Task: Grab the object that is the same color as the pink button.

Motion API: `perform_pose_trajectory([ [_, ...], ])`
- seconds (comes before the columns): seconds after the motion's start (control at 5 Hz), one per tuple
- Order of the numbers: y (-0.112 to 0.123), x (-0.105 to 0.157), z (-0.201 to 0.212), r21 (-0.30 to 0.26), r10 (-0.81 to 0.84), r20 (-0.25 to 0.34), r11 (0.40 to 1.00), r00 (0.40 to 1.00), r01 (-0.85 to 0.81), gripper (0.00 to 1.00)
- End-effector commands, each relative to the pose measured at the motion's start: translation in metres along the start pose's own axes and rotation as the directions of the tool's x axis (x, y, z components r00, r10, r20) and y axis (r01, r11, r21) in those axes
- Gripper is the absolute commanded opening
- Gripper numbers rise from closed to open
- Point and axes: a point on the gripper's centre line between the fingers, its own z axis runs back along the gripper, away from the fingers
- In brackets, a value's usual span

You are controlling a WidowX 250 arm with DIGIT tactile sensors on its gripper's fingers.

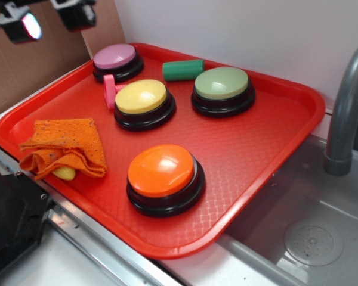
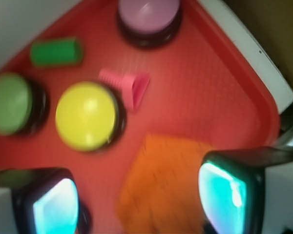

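The small bright pink object stands on the red tray just left of the yellow button. The mauve-pink button sits at the tray's far left corner. My gripper hangs high over the tray's back left edge, well above the object. It is open with nothing between its fingers. In the wrist view the orange cloth lies below the gap.
A green cylinder lies beside a green button. An orange button sits near the front. The crumpled orange cloth covers something yellow. A sink and grey faucet are on the right, cardboard behind.
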Motion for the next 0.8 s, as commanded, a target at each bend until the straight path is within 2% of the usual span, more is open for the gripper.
perform_pose_trajectory([
  [0.0, 0.007, 0.045, -0.045, 0.019, 0.355, 0.103, 0.933, 0.929, -0.358, 1.0],
  [0.2, 0.008, 0.053, -0.062, 0.018, 0.411, 0.067, 0.911, 0.909, -0.413, 1.0],
  [0.4, 0.001, 0.056, -0.088, -0.008, 0.455, 0.031, 0.89, 0.89, -0.455, 1.0],
  [0.6, -0.002, 0.055, -0.097, -0.02, 0.433, 0.029, 0.901, 0.901, -0.433, 1.0],
])
